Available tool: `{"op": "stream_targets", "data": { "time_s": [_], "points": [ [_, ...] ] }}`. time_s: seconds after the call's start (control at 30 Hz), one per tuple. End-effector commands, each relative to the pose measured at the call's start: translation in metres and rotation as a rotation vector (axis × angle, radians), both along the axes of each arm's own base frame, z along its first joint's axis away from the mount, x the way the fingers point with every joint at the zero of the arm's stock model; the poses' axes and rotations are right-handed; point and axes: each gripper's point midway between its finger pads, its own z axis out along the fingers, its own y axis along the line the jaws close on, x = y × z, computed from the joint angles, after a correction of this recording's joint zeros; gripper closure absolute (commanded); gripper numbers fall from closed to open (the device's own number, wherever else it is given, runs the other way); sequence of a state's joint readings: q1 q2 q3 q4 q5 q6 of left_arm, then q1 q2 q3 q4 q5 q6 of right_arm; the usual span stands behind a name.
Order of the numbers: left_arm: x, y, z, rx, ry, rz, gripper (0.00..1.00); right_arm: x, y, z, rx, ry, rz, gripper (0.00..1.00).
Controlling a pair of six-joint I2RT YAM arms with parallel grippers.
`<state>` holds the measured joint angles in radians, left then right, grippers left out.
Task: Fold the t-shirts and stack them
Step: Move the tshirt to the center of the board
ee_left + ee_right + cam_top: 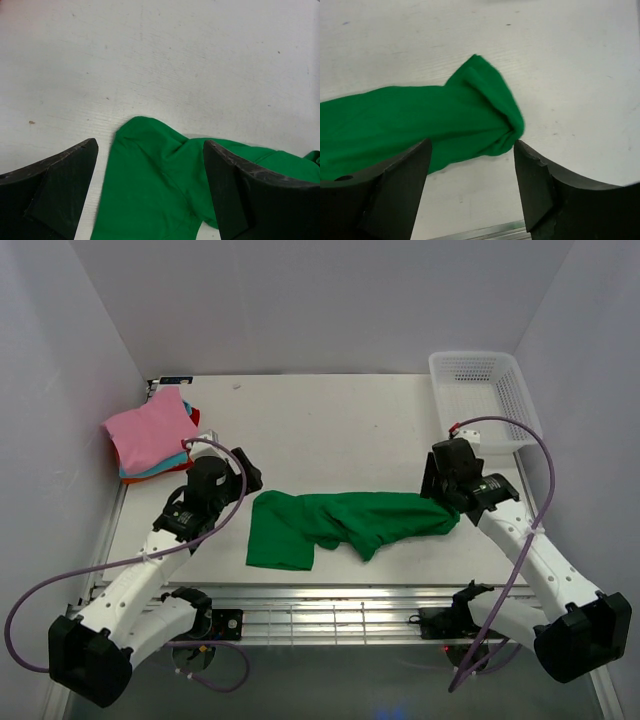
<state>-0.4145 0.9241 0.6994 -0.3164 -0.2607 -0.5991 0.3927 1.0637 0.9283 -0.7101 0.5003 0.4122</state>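
Observation:
A bright green t-shirt [340, 522] lies crumpled lengthwise across the middle of the table. Its left end [150, 190] spreads flat below my left gripper [150, 150], which hangs open well above it, holding nothing. Its bunched right end [485, 115] lies between and just beyond the tips of my right gripper [472, 150], whose jaws stand apart with bare table between them. A stack of folded t-shirts, pink on top [148, 430] with teal-blue and orange-red edges showing beneath, sits at the back left.
A white mesh basket [485, 400] stands at the back right corner. The table's near edge has a metal rail [330, 615]. Walls close in the left, right and back sides.

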Motion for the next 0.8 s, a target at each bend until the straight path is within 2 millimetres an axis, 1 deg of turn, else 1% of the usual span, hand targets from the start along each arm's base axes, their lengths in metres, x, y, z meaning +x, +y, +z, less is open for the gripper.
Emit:
{"op": "stream_targets", "data": {
  "time_s": [0.0, 0.03, 0.07, 0.1, 0.13, 0.17, 0.2, 0.23, 0.27, 0.3, 0.33, 0.37, 0.4, 0.43, 0.47, 0.5, 0.53, 0.57, 0.6, 0.63, 0.67, 0.7, 0.73, 0.77],
  "points": [
    [-0.001, 0.015, -0.001, 0.024, 0.040, 0.100, 0.04, 0.000, 0.055, 0.031, 0.143, -0.096, 0.252, 0.25],
    [-0.003, 0.015, -0.018, 0.038, 0.090, 0.105, 0.06, 0.002, 0.075, 0.043, 0.194, -0.155, 0.322, 0.25],
    [-0.005, 0.014, -0.029, 0.039, 0.122, 0.106, 0.07, -0.002, 0.086, 0.050, 0.235, -0.185, 0.368, 0.17],
    [-0.008, 0.012, -0.041, 0.026, 0.160, 0.121, 0.08, -0.007, 0.103, 0.056, 0.294, -0.194, 0.441, 0.05],
    [-0.011, 0.012, -0.053, 0.032, 0.188, 0.133, 0.08, -0.011, 0.116, 0.060, 0.326, -0.205, 0.507, 0.05],
    [-0.018, 0.012, -0.070, 0.048, 0.225, 0.142, 0.09, -0.009, 0.132, 0.067, 0.372, -0.236, 0.573, 0.05],
    [-0.021, 0.012, -0.075, 0.033, 0.230, 0.172, 0.09, -0.018, 0.151, 0.069, 0.441, -0.219, 0.670, 0.05],
    [-0.022, 0.018, -0.077, 0.052, 0.218, 0.209, 0.08, -0.022, 0.164, 0.068, 0.465, -0.213, 0.726, 0.06],
    [-0.024, 0.018, -0.075, 0.052, 0.203, 0.215, 0.08, -0.021, 0.181, 0.061, 0.489, -0.184, 0.782, 0.06],
    [-0.024, 0.020, -0.072, 0.052, 0.188, 0.230, 0.08, -0.019, 0.189, 0.057, 0.485, -0.171, 0.796, 0.07],
    [-0.023, 0.025, -0.066, 0.054, 0.163, 0.257, 0.08, -0.026, 0.204, 0.050, 0.469, -0.148, 0.842, 0.07],
    [-0.023, 0.028, -0.061, 0.051, 0.145, 0.269, 0.07, -0.023, 0.216, 0.031, 0.435, -0.095, 0.851, 0.08],
    [-0.023, 0.031, -0.050, 0.037, 0.116, 0.281, 0.07, -0.026, 0.233, 0.033, 0.404, -0.104, 0.882, 0.08],
    [-0.024, 0.033, -0.043, 0.033, 0.096, 0.289, 0.07, -0.026, 0.244, 0.027, 0.384, -0.088, 0.894, 0.09],
    [-0.024, 0.037, -0.037, 0.033, 0.075, 0.302, 0.07, -0.024, 0.256, 0.008, 0.351, -0.038, 0.901, 0.10],
    [-0.025, 0.040, -0.027, 0.020, 0.049, 0.312, 0.07, -0.020, 0.264, 0.004, 0.324, -0.043, 0.896, 0.12],
    [-0.027, 0.042, -0.022, 0.016, 0.037, 0.320, 0.07, -0.024, 0.283, 0.008, 0.324, -0.047, 0.930, 0.14],
    [-0.027, 0.046, -0.017, 0.010, 0.023, 0.342, 0.07, -0.024, 0.294, -0.013, 0.300, 0.004, 0.936, 0.15],
    [-0.031, 0.049, -0.007, -0.004, 0.007, 0.352, 0.07, -0.023, 0.302, -0.019, 0.285, 0.013, 0.938, 0.16],
    [-0.032, 0.051, -0.001, -0.014, -0.008, 0.362, 0.07, -0.025, 0.319, -0.013, 0.285, 0.007, 0.962, 0.18],
    [-0.033, 0.055, 0.004, -0.014, -0.024, 0.380, 0.07, -0.025, 0.327, -0.032, 0.256, 0.047, 0.965, 0.20],
    [-0.035, 0.058, 0.008, -0.011, -0.028, 0.387, 0.06, -0.024, 0.334, -0.034, 0.236, 0.041, 0.961, 0.21],
    [-0.036, 0.059, 0.017, -0.021, -0.047, 0.393, 0.06, -0.032, 0.343, -0.037, 0.220, 0.049, 0.984, 0.21],
    [-0.037, 0.061, 0.020, -0.017, -0.050, 0.400, 0.06, -0.031, 0.355, -0.038, 0.211, 0.044, 0.989, 0.23]
  ]
}}
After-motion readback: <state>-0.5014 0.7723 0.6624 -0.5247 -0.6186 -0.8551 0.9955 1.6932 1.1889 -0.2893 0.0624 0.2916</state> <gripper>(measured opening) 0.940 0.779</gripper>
